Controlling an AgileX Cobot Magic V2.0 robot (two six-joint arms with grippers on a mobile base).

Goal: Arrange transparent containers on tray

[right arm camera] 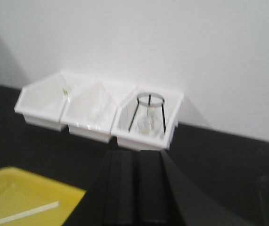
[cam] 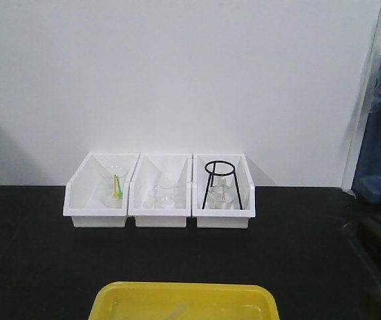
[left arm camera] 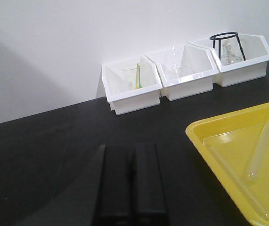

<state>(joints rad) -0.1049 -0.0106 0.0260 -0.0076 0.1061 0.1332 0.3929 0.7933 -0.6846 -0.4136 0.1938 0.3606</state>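
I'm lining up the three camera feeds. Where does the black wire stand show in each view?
Front view: black wire stand in the rightmost white bin, right of centre.
Left wrist view: stand at top right, in the far-right bin.
Right wrist view: stand near centre, in the rightmost bin.
Shared landmark: the yellow tray, at the bottom of each picture.

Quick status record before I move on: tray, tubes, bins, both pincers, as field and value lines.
tray: yellow tray near the front table edge
tubes: two test tubes lying inside the tray, angled apart
bins: three white bins in a row by the wall
bin contents: clear glassware in each; black wire stand in the rightmost
left pincer: shut, empty, beside the tray
right pincer: shut, empty
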